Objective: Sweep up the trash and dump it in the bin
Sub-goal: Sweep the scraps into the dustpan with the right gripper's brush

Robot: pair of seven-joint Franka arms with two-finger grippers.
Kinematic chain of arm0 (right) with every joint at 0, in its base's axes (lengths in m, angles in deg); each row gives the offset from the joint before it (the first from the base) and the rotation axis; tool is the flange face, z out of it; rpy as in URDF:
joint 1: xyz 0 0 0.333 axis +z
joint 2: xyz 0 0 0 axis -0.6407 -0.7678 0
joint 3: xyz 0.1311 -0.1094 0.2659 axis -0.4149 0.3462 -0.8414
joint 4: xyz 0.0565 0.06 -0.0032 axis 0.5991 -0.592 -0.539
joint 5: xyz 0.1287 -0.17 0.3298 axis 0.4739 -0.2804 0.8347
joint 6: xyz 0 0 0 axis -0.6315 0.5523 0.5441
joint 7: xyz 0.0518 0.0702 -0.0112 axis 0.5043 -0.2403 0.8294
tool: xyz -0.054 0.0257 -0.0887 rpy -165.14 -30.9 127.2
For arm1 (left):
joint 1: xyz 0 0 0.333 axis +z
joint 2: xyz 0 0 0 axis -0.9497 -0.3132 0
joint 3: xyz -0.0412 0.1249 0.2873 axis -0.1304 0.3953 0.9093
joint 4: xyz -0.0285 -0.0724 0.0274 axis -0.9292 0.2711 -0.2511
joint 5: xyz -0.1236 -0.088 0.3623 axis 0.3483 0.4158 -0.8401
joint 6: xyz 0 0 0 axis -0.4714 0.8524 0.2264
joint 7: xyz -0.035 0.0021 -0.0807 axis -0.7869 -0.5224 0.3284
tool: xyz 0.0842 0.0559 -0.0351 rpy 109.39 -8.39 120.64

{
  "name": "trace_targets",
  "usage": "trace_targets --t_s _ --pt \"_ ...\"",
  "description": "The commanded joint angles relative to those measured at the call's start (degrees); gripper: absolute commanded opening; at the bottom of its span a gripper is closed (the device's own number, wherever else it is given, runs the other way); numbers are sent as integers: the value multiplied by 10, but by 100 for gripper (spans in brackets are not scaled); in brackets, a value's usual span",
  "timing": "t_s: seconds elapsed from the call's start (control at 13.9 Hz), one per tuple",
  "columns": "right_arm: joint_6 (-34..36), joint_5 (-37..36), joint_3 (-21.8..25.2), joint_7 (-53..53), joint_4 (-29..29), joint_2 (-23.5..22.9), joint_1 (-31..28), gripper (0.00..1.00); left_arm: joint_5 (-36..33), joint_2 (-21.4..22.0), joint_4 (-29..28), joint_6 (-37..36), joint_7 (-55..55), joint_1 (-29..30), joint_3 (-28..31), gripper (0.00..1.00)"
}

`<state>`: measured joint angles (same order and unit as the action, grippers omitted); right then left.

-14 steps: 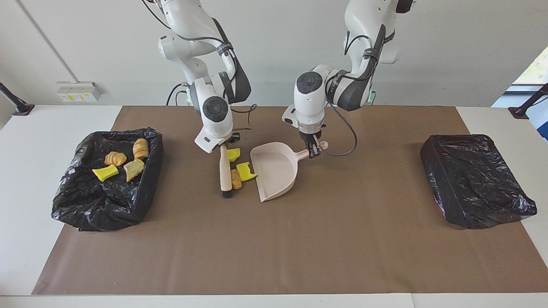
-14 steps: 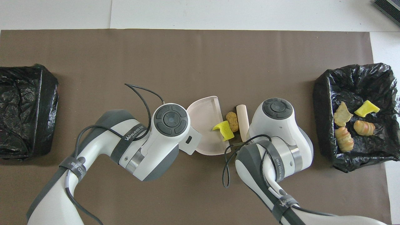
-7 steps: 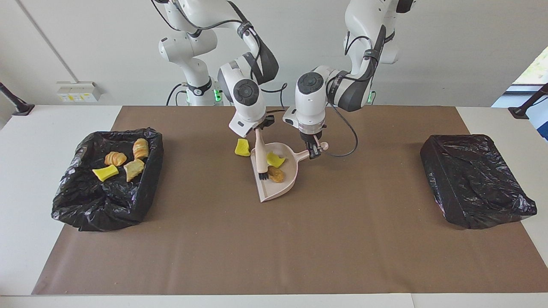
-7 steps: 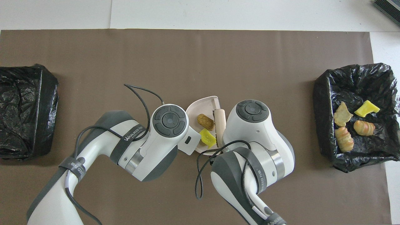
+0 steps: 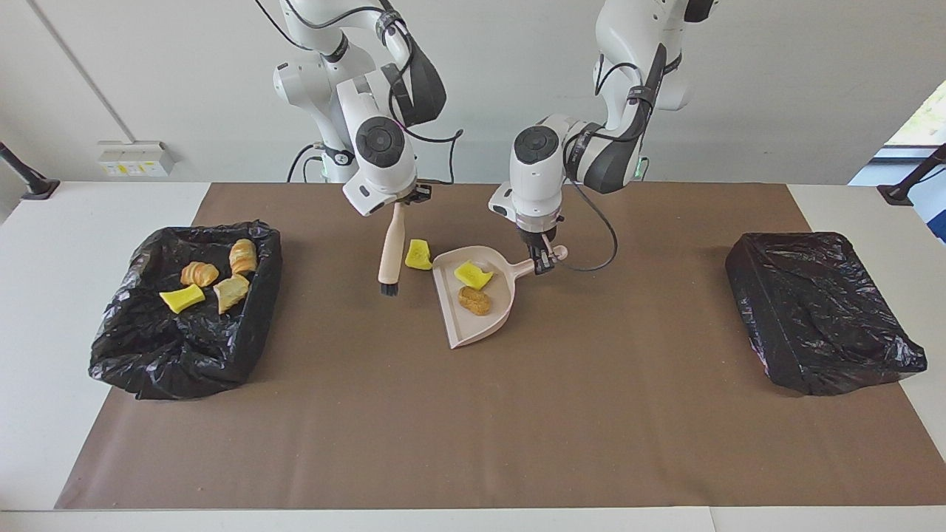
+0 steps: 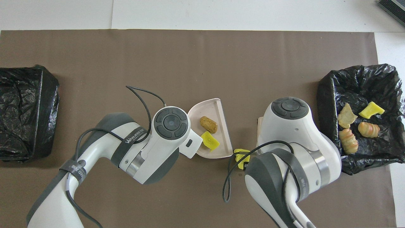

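The pale pink dustpan (image 5: pixel 494 322) lies on the brown mat, its handle held in my shut left gripper (image 5: pixel 544 260). Two pieces of trash rest in the pan, a yellow chunk (image 5: pixel 473 275) and a brown lump (image 5: pixel 474 300). Another yellow chunk (image 5: pixel 418 254) lies on the mat just outside the pan's open edge, toward the right arm's end. My right gripper (image 5: pixel 405 201) is shut on the brush (image 5: pixel 389 258), which hangs bristles down beside that chunk. The bin (image 5: pixel 185 369) at the right arm's end holds several pieces. From overhead, the wrists hide both grippers.
A second black-bagged bin (image 5: pixel 820 310) sits at the left arm's end of the mat. The left arm's cable (image 6: pixel 145 95) loops over the mat beside the dustpan. White table shows around the brown mat (image 5: pixel 473 428).
The brush swept the yellow chunk and the brown lump into the dustpan, then rose out of it and swung back toward the right arm's end. The dustpan and left gripper stayed put.
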<state>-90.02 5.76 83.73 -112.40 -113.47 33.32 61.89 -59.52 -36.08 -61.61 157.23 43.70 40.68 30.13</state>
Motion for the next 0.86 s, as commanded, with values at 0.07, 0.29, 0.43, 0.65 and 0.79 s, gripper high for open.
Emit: trace_targets --t_s 0.07,0.29,0.43,0.65,0.79 --pt "-77 15 -6 -53 -172 120 12 0 -25 26 -31 -3 -75 5 2 0" --pt "-95 28 -6 -50 -195 123 12 0 -36 37 -40 -27 -82 -4 1 0" --pt "-108 39 -6 -47 -200 113 16 0 -36 46 -57 -24 -79 -6 1 0" --pt "-171 63 -7 -48 -203 69 40 0 -36 70 -95 -16 -75 -17 1 0" --pt "-207 83 -7 -50 -202 41 62 0 -36 69 -95 -11 -74 -16 1 0"
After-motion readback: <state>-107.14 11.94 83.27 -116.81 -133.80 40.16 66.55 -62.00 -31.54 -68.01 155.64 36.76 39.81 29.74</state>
